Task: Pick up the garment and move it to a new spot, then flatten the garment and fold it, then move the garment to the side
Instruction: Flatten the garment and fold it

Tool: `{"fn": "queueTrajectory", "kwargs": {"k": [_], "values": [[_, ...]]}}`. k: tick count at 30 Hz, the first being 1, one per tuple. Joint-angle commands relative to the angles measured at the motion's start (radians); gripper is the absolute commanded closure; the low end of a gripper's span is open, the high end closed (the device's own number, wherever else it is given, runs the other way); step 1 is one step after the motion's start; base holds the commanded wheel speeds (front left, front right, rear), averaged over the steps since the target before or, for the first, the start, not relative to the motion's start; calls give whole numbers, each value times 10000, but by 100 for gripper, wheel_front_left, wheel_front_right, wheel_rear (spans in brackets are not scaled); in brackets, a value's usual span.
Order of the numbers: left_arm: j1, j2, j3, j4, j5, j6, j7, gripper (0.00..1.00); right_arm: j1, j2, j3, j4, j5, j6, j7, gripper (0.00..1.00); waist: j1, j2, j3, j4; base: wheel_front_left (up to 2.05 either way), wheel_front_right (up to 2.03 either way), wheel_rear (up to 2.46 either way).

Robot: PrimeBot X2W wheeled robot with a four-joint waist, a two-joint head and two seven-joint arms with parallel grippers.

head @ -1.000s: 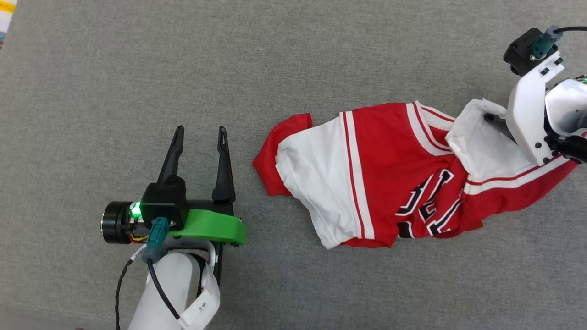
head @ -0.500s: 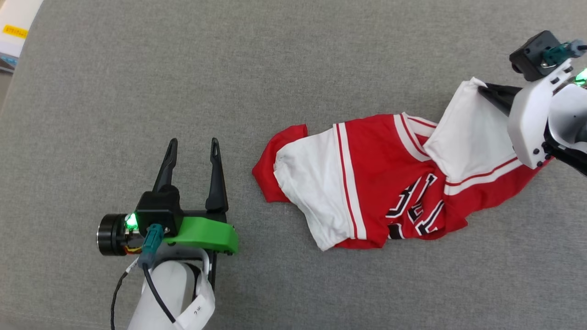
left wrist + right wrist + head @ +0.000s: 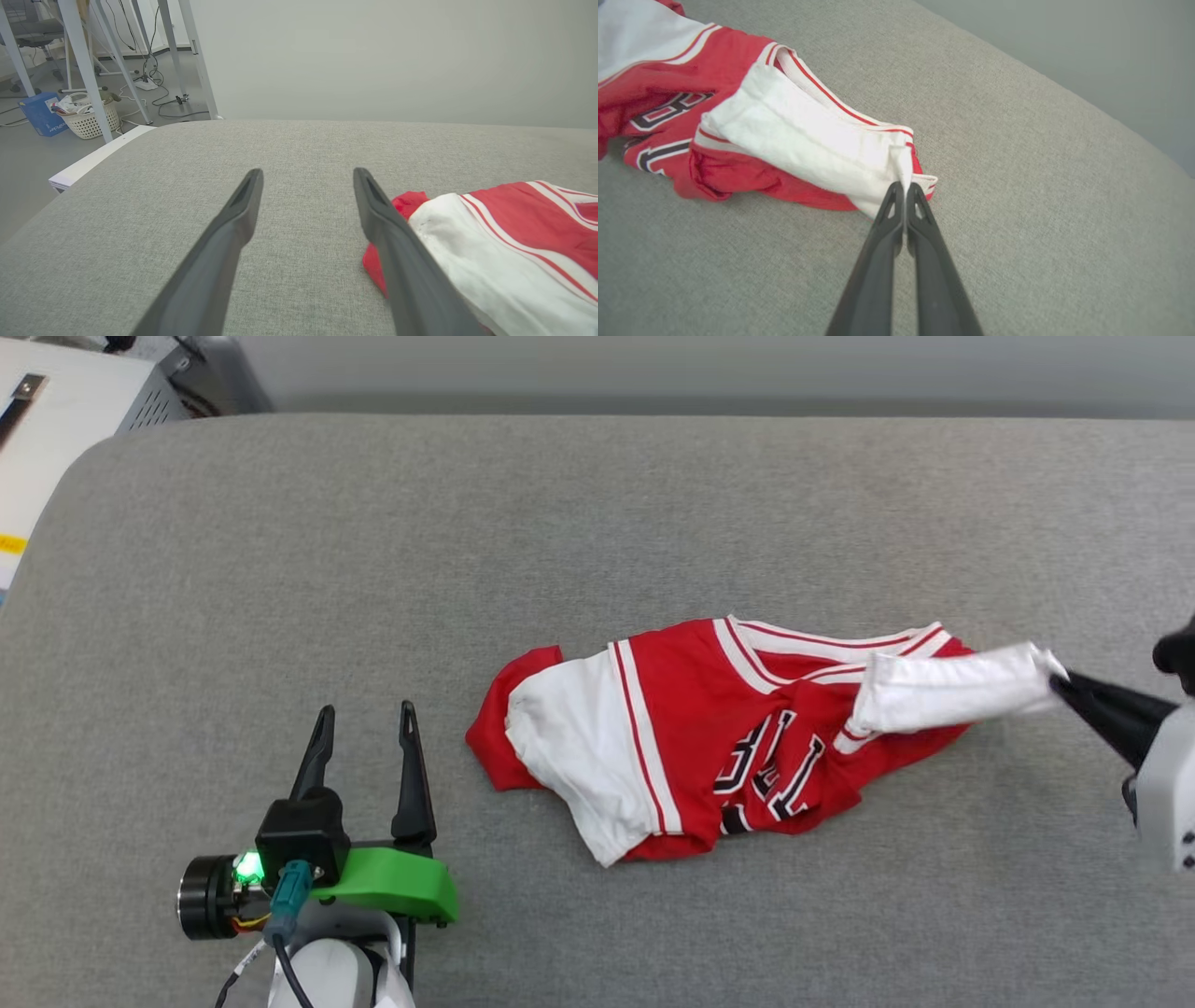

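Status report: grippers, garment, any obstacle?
Right gripper shut on garment, white sleeve. Left gripper open, apart from it. Body crumpled on grey cushion. No obstacle seen.

Bright even light, soft shadows, sharp focus, wide-angle stretch

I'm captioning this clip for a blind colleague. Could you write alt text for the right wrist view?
The right gripper, fingers shut, pinches the white end of a crumpled red and white garment lying on a grey fabric surface. Black, white-outlined lettering shows on the red cloth at left.
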Motion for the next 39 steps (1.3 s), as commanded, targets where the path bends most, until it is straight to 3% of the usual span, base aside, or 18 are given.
{"fn": "queueTrajectory", "kwargs": {"k": [1, 8, 16, 17, 18, 25, 29, 34, 39], "values": [[132, -22, 52, 7, 128, -61, -59, 0, 553, -32, -236, -31, 97, -7, -66, 100, 0, -1, -346, -366, 0, 0, 0], [226, -22, 112, 76, 224, -159, -59, 0, 3028, 402, -1421, 811, 280, -7, 79, 100, 0, -1, -387, -581, 0, 0, 0], [77, -22, 83, 210, 301, -257, -59, 0, 4078, 1475, -1858, 2505, 15, -7, 174, 100, 0, -1, -285, -451, 0, 0, 0], [95, -22, 165, 218, 315, -276, -59, 0, 4058, 1656, -2203, 2686, -21, -7, -195, 55, 0, -1, -311, -461, 0, 0, 0], [115, -21, 205, 221, 326, -292, -59, 0, 4018, 1682, -2394, 2721, -157, -7, -448, 0, 0, -1, -338, -468, 0, 0, 0], [46, 72, 366, 123, 423, -466, -59, 0, 4032, 1814, -4182, 2360, -1361, -7, -1965, 0, 0, -1, -592, -545, 0, 0, 0], [-244, 296, 426, 21, 483, -687, -59, 0, 4204, 2214, -5591, 1650, -2459, -7, -2396, 0, 0, -1, -697, -603, 0, 0, 0], [-1125, 735, 330, 162, 468, -1303, -59, 0, 4610, 3480, -7282, 261, -4109, -7, -2426, 0, 0, -1, -650, -578, 0, 0, 0], [-2561, 1346, -139, 864, 367, -1895, 52, 0, 5115, 4710, -8236, -1186, -5407, -7, -2007, 0, 0, -1, -528, -532, 0, 0, 0]]}}
